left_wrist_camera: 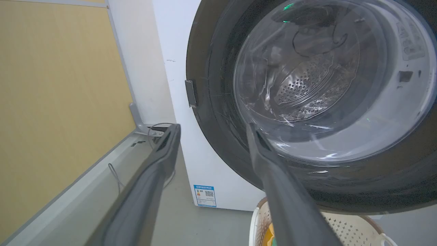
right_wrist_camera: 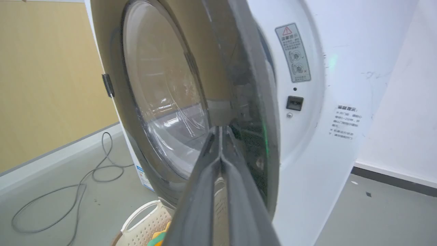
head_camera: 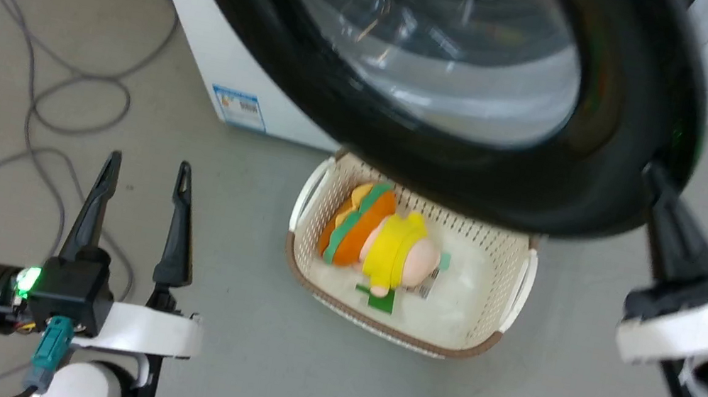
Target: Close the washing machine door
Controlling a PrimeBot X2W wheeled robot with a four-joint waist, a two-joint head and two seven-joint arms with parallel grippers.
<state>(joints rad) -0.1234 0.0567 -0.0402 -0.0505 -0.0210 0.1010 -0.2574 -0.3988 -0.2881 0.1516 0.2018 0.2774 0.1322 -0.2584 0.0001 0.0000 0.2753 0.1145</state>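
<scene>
Two dark-fingered grippers are out in front of the washing machine [head_camera: 229,66], a white front-loader with a small blue label [head_camera: 238,107] low on its front. The washing machine door [head_camera: 438,40], glossy black around a bulging glass window, stands partly open, hinged on the left and swung out towards me. From the right wrist view a gap shows between its free edge and the machine's white front, where a dark latch socket [right_wrist_camera: 294,102] sits. The right gripper [head_camera: 652,178] has its two fingers pressed flat together, with the tips against the door's black rim at the right edge. The left gripper [head_camera: 149,161] hangs low on the left with its fingers spread wide and nothing between them, well apart from the door. Under the door, on the grey floor [head_camera: 295,376], sits a cream perforated basket [head_camera: 311,195] holding a soft toy [head_camera: 383,239] in yellow, orange and green. One grey cable [head_camera: 32,101] loops across the floor on the far left.
</scene>
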